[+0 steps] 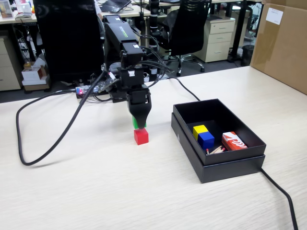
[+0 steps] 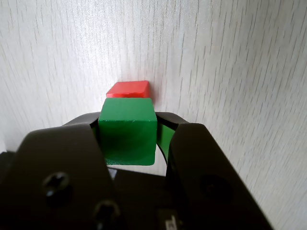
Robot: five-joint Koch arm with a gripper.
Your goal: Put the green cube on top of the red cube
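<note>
The green cube (image 2: 127, 132) is clamped between my gripper's (image 2: 128, 122) black jaws in the wrist view. In the fixed view the gripper (image 1: 139, 123) points straight down, with a bit of the green cube (image 1: 137, 125) showing at its tip. The red cube (image 1: 141, 136) sits on the pale wooden table right below it. In the wrist view the red cube (image 2: 128, 89) shows just beyond the green one. Whether the two cubes touch I cannot tell.
A black open box (image 1: 218, 164) stands to the right in the fixed view, holding a yellow cube (image 1: 199, 130), a blue cube (image 1: 206, 139) and a red-and-white packet (image 1: 234, 141). Black cables (image 1: 57, 139) loop over the table at left; another runs off at the right front.
</note>
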